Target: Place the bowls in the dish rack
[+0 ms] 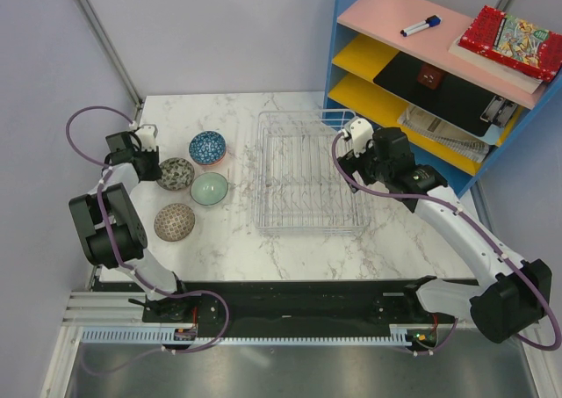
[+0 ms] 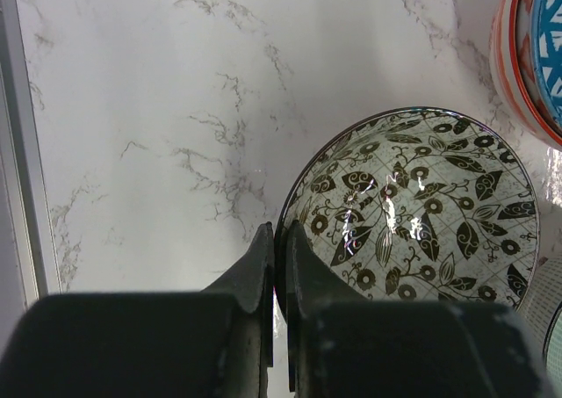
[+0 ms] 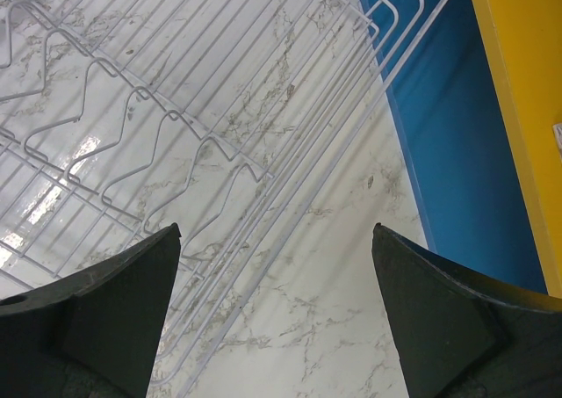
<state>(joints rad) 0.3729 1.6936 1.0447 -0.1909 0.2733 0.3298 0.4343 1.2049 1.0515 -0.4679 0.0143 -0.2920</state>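
While the right gripper (image 1: 349,148) hangs over the upper right corner of the dish rack (image 1: 307,174) with its jaws spread wide and nothing between them, the left gripper (image 1: 156,162) is clamped on the rim of the floral bowl (image 1: 176,173) at the left of the overhead frame. Seen from the left wrist, its two dark fingers (image 2: 255,275) are pressed nearly together at the bottom centre of the frame, one outside and one inside the bowl's thin edge, with the leaf-and-flower pattern filling the lower right. Whether that bowl rests on the marble table (image 1: 395,240) or is raised off it cannot be told. Three more bowls sit close around it, all left of the rack: the blue bowl (image 1: 208,148) above and to its right, the pale green bowl (image 1: 209,188) just right of it, and the brown bowl (image 1: 174,221) below. The rack lies flat in the middle of the table, no bowl in it. The right wrist view shows its white wires in the upper left and the blue shelf unit (image 3: 439,134) at the right.
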